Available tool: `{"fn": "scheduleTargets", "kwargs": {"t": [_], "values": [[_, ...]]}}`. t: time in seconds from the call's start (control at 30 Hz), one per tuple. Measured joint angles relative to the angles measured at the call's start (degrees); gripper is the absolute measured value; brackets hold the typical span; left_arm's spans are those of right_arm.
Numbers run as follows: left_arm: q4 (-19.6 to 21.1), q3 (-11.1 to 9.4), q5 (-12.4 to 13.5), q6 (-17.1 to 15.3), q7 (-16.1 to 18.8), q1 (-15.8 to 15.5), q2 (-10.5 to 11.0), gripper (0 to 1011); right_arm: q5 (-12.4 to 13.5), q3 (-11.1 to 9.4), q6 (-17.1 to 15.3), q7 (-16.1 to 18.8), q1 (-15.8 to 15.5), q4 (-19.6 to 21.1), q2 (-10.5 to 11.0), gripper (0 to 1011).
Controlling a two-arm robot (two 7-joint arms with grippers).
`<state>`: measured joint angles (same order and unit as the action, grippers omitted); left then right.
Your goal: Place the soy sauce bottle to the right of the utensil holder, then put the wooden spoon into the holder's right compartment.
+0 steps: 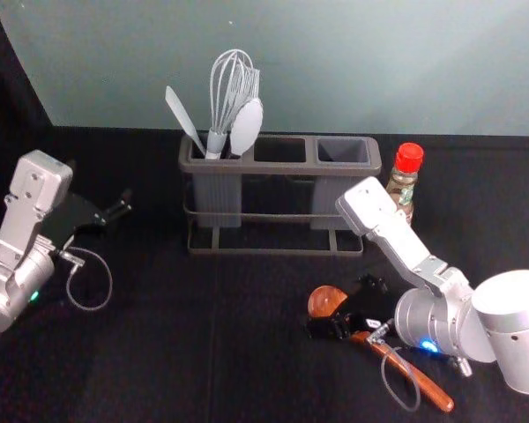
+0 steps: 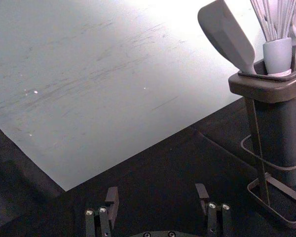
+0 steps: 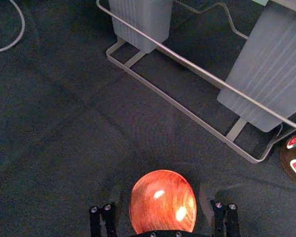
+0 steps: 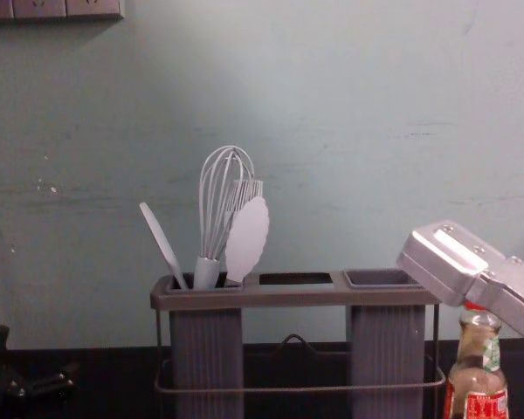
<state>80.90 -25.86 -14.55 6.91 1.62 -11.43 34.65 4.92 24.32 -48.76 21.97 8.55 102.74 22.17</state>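
Rounded silvery-white arms (image 1: 401, 242) carry looped grey cables (image 1: 111, 280), a blue light (image 1: 429, 345) and a seemingly green one (image 1: 34, 296).

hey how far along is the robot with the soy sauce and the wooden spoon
The soy sauce bottle looks done, standing right of the utensil holder. Nothing seems gripped: the right pincer is open around the wooden spoon, gaps beside its bowl. Left: grasping it and putting it into the right compartment. The left pincer is idle, left of the holder.
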Motion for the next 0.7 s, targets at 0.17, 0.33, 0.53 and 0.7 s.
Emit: {"fn": "scheduleTargets", "kwargs": {"t": [0.17,0.33,0.53,0.7], "values": [[0.0,0.0,0.0,0.0,0.0,0.0,0.0,1011,-0.73,0.0,0.28,0.12,-0.06,-0.31,-0.23,1000],[0.0,0.0,0.0,0.0,0.0,0.0,0.0,1011,-1.42,-0.28,0.54,0.31,-0.31,-0.46,-0.52,1000],[0.0,0.0,0.0,0.0,0.0,0.0,0.0,1011,-2.0,-0.67,0.62,0.7,-0.54,-0.59,-0.85,1000],[0.0,0.0,0.0,0.0,0.0,0.0,0.0,1011,-2.46,-0.98,0.7,1.21,-0.7,-0.93,-1.21,1000]]}}
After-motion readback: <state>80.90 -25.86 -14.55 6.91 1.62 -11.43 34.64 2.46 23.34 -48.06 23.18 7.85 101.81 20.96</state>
